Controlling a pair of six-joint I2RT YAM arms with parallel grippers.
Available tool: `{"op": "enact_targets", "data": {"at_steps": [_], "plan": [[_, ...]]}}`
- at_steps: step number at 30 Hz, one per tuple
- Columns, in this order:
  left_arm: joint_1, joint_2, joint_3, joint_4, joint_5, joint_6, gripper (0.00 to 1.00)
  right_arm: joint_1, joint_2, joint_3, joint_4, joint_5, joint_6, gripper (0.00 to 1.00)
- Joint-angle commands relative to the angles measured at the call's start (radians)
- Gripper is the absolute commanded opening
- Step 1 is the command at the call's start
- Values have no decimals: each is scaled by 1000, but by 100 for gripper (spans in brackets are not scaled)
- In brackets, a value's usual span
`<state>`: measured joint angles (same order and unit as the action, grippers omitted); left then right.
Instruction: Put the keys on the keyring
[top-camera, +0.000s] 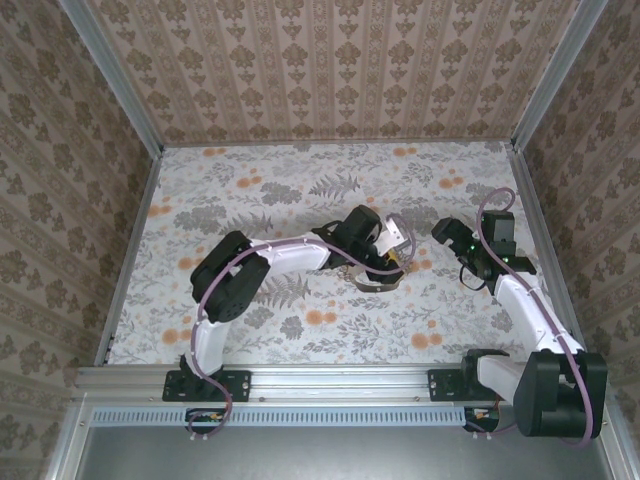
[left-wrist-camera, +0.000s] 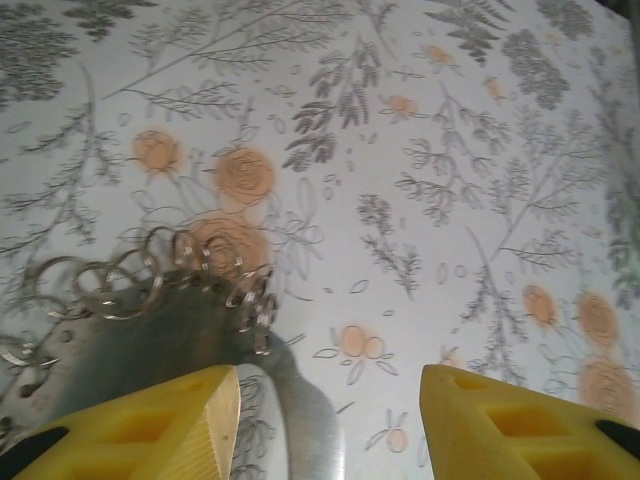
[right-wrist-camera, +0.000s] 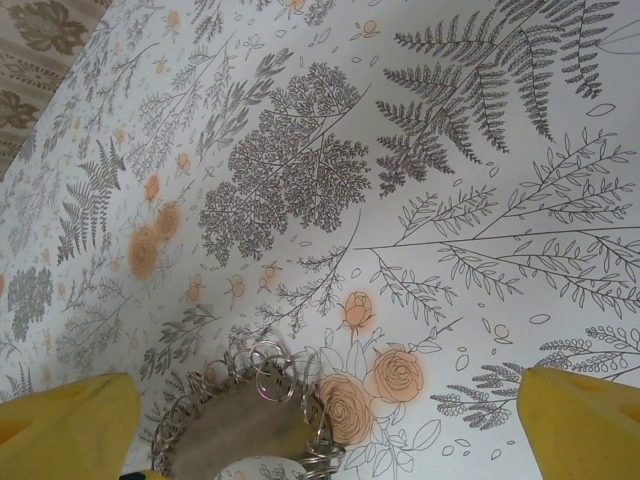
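Floral table cover carries the keyring just beside the left gripper, whose 2 yellow fingers stand spread. Nearby, the right gripper gapes wide.

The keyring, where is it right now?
In the top view the keyring lies near the middle of the table, right at the left gripper.

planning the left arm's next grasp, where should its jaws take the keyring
Take the keyring by its thin rim, from above, one finger inside the hoop and one outside. It seems to lie flat on the table, so only the rim gives an edge. Choose a stretch free of the small wire loops crowding it.
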<state>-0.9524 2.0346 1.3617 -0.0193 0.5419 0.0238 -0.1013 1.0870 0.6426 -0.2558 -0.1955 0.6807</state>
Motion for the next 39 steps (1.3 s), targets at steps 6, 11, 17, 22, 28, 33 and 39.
{"op": "enact_targets", "data": {"at_steps": [6,11,17,22,28,33,39], "plan": [[0,87,141,-182,60,-22,50,-9,14,29,-15,-24,4,98],[-5,122,197,-251,26,-30,49,-9,16,28,-11,-29,10,98],[-8,136,202,-242,-20,-28,48,-9,17,22,-5,-30,11,98],[-11,141,199,-206,-87,-20,48,-9,19,19,-2,-34,15,98],[-11,166,222,-200,-112,-7,48,-9,17,19,0,-35,16,98],[-12,188,252,-204,-113,-1,48,-9,17,17,0,-37,16,98],[-13,206,269,-204,-106,4,48,-9,19,19,0,-38,16,98]]}}
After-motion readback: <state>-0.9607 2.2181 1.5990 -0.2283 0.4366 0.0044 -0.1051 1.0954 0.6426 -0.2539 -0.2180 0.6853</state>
